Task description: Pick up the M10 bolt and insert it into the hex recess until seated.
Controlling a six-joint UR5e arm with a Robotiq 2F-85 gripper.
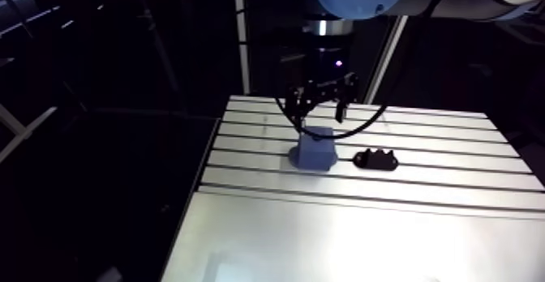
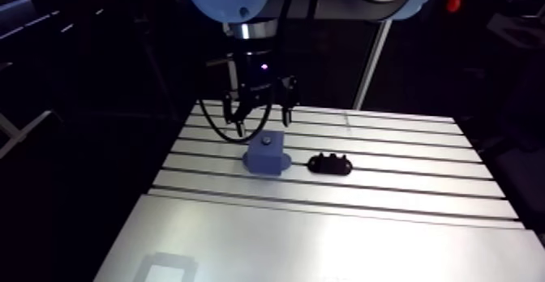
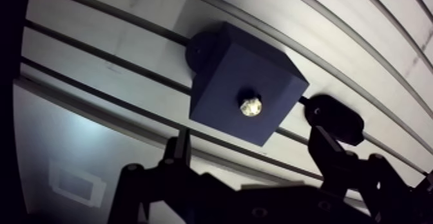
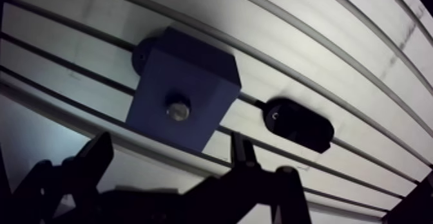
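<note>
Arm view: the gripper [image 2: 263,126] is hanging just above the blue block [image 2: 266,154], a little left of frame centre, on the slotted table [image 2: 422,180]. A black fixture piece [image 2: 329,164] is lying just right of the block, apart from it.

Wrist view: the two fingers are standing spread, one to each side, and are pinching nothing. The M10 bolt [image 3: 250,105] is sitting in the top face of the block, ahead of the fingers and roughly between their lines. Only its shiny head is showing. The gripper is not touching the bolt or the block.

Progress, as a judgement: pick-up and insertion are looking done. The bolt is standing in the block on its own with the shank out of sight. The hex recess itself is hidden under the head, so these views cannot tell whether the head is fully down or riding slightly proud.

Remaining: seating is wanting a check, perhaps a light press on the head if it is proud. After that the arm is only needing to lift clear.
</note>
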